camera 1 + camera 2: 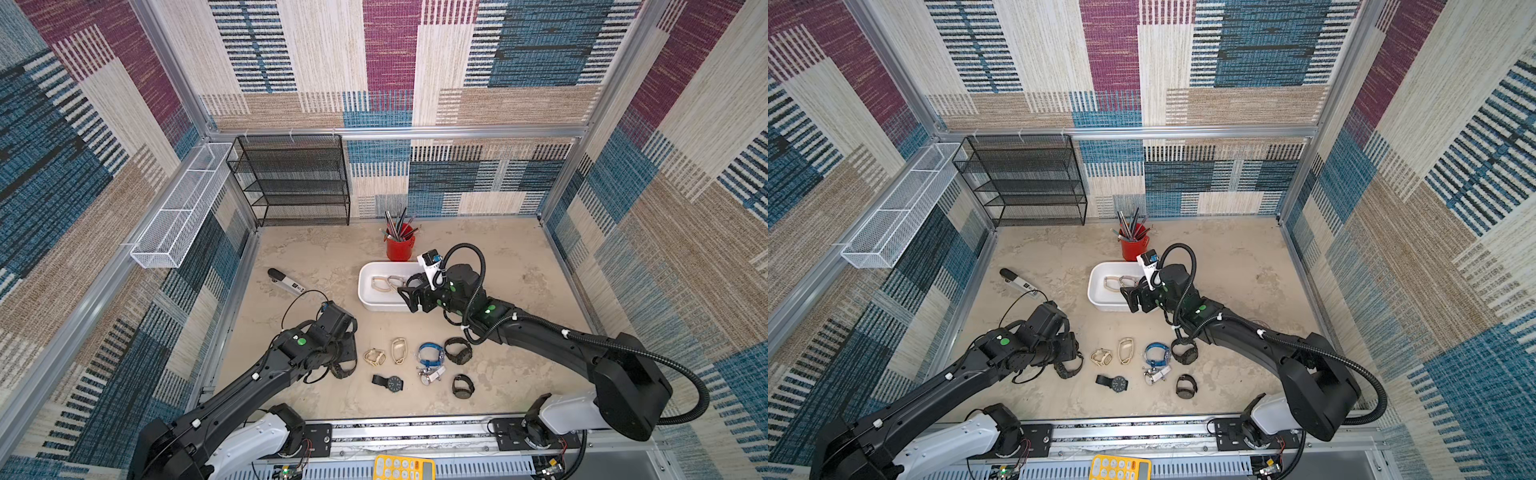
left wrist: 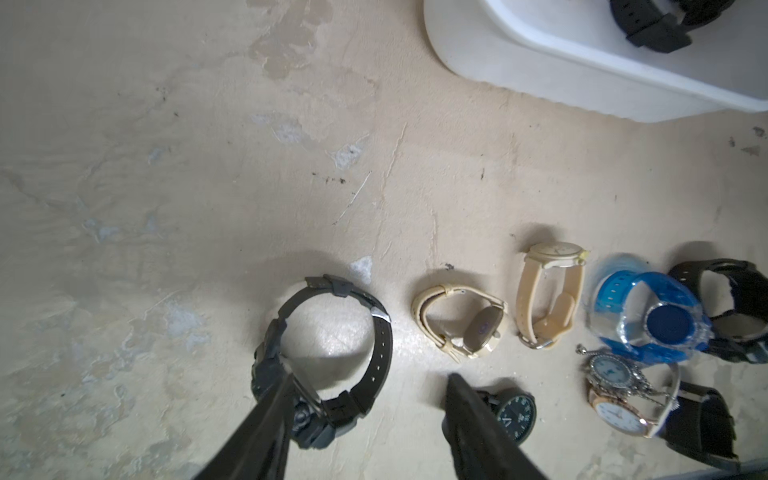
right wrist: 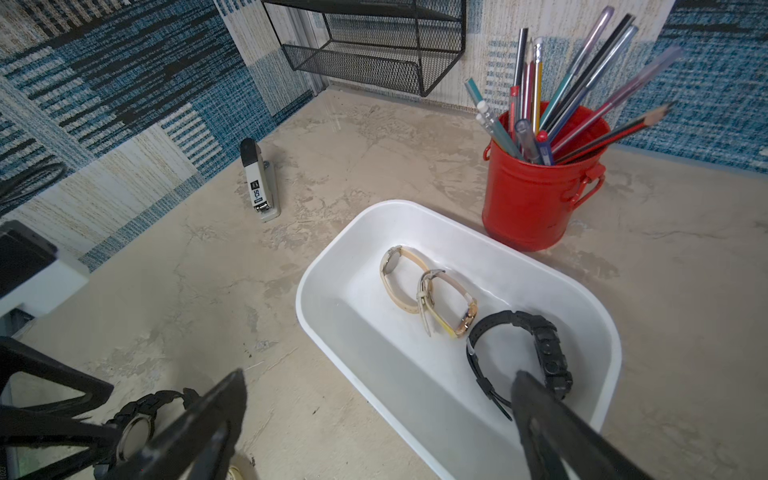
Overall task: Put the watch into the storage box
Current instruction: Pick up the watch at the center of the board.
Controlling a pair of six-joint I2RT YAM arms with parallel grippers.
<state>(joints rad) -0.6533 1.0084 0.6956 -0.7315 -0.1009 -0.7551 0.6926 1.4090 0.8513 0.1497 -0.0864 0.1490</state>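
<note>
A black watch (image 2: 381, 332) lies on the table at the left end of a row of watches, also seen in both top views (image 1: 343, 369) (image 1: 1069, 368). My left gripper (image 2: 370, 377) is low over it and open. One finger is over the watch's case and the other is above the table beside a black-dial watch (image 2: 515, 413). The white storage box (image 3: 332, 249) (image 1: 365, 274) holds two beige watches (image 3: 399, 274) and a black one (image 3: 548, 353). My right gripper (image 3: 380, 375) hangs wide open and empty over the box's near rim.
Several more watches lie in the row: beige (image 1: 375, 356), blue (image 1: 430, 354), black (image 1: 458, 350), silver (image 1: 430, 374). A red pen cup (image 1: 400, 245) stands behind the box. A stapler (image 1: 286, 282), black mesh shelf (image 1: 291, 178) and white wire basket (image 1: 183, 208) sit at the left.
</note>
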